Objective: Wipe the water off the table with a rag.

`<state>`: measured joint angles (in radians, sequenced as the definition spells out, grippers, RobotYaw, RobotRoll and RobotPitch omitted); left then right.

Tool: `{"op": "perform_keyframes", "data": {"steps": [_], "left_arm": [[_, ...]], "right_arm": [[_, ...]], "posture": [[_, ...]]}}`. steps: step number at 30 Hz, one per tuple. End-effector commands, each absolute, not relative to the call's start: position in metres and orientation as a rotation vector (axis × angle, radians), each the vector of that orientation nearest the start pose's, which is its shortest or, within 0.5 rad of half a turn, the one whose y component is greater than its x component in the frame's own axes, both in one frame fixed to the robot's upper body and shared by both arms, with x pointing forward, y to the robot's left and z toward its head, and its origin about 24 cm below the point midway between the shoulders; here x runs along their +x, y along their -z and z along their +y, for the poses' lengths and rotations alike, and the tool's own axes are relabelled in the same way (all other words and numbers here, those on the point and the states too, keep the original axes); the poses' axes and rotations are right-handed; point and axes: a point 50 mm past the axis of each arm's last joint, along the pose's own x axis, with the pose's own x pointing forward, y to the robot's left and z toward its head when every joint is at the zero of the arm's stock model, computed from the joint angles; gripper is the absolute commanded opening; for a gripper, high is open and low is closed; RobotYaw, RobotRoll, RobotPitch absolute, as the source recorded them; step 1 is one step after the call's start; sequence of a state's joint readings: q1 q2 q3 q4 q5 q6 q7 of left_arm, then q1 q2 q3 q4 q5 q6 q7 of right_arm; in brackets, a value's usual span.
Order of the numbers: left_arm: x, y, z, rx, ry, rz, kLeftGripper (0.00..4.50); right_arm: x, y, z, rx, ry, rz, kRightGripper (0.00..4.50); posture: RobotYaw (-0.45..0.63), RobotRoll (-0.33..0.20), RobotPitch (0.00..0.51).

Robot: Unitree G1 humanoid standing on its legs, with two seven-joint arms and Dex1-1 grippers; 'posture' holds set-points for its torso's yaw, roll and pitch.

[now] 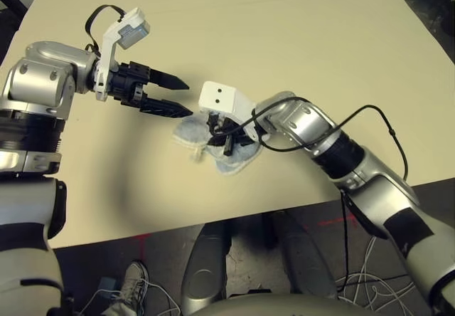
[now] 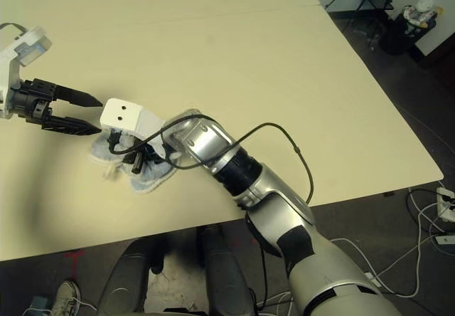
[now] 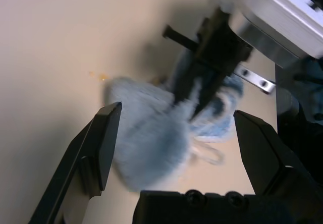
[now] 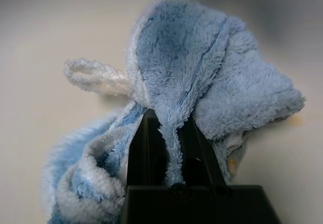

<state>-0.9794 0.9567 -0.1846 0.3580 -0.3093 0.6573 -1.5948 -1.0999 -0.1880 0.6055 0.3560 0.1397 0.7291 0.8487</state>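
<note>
The light blue-grey rag (image 1: 190, 134) lies bunched on the pale beige table (image 1: 320, 45), near its front edge. My right gripper (image 1: 225, 142) is shut on the rag, with a fold pinched between its black fingers (image 4: 146, 143). The rag's whitish loop (image 4: 91, 77) sticks out to one side. My left gripper (image 1: 187, 98) hovers open just left of the rag, fingertips pointing at it, nothing between them. Tiny yellowish specks of water (image 3: 100, 75) sit on the table right beside the rag's edge (image 3: 146, 148).
The table's front edge (image 1: 213, 220) runs close below the rag. A faint seam (image 2: 213, 17) crosses the far tabletop. On the floor are cables (image 2: 426, 209), a shoe (image 1: 131, 284) and a tripod (image 2: 373, 3) past the far right corner.
</note>
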Motion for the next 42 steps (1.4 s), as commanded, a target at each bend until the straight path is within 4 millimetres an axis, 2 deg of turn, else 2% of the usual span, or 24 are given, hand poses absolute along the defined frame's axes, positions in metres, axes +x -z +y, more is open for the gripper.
{"op": "perform_keyframes", "data": {"steps": [1,8,12,15,19,21,23,26,29,33,37,42], "left_arm": [[0.316,-0.260,0.243,0.373,1.240,0.444,4.50],[0.317,-0.260,0.241,0.371,1.245,0.440,4.50],[0.318,-0.260,0.240,0.370,1.246,0.433,4.50],[0.319,-0.261,0.239,0.371,1.243,0.424,4.50],[0.325,-0.263,0.235,0.377,1.218,0.368,4.50],[0.335,-0.267,0.232,0.375,1.160,0.290,4.50],[0.348,-0.272,0.227,0.371,1.074,0.185,4.50],[0.366,-0.281,0.222,0.340,0.912,0.014,4.50],[0.380,-0.289,0.221,0.303,0.752,-0.131,4.50],[0.391,-0.292,0.229,0.220,0.536,-0.275,4.50],[0.393,-0.283,0.240,0.186,0.364,-0.366,4.50],[0.392,-0.257,0.245,0.197,0.258,-0.384,4.50]], "right_arm": [[0.369,-0.157,-0.035,-0.696,-0.952,0.444,0.10],[0.397,-0.153,-0.077,-0.782,-0.735,0.451,0.10],[0.407,-0.151,-0.111,-0.806,-0.594,0.477,0.10],[0.412,-0.152,-0.132,-0.793,-0.518,0.489,0.10],[0.415,-0.157,-0.149,-0.725,-0.450,0.471,0.10],[0.420,-0.170,-0.157,-0.668,-0.378,0.399,0.10],[0.425,-0.195,-0.172,-0.614,-0.236,0.277,0.10],[0.426,-0.222,-0.204,-0.562,-0.053,0.209,0.10],[0.422,-0.235,-0.227,-0.550,0.018,0.203,0.10],[0.414,-0.260,-0.245,-0.549,0.045,0.164,0.09],[0.398,-0.288,-0.260,-0.562,0.054,0.133,0.09],[0.370,-0.300,-0.273,-0.607,0.046,0.160,0.09]], "posture": [[0.22,0.000,0.346],[0.21,0.000,0.343],[0.21,0.000,0.339],[0.20,0.000,0.336],[0.20,0.000,0.336],[0.20,0.000,0.334],[0.20,0.000,0.334],[0.20,0.000,0.334],[0.20,0.000,0.336],[0.20,0.000,0.336],[0.19,0.000,0.333],[0.17,0.000,0.325]]}}
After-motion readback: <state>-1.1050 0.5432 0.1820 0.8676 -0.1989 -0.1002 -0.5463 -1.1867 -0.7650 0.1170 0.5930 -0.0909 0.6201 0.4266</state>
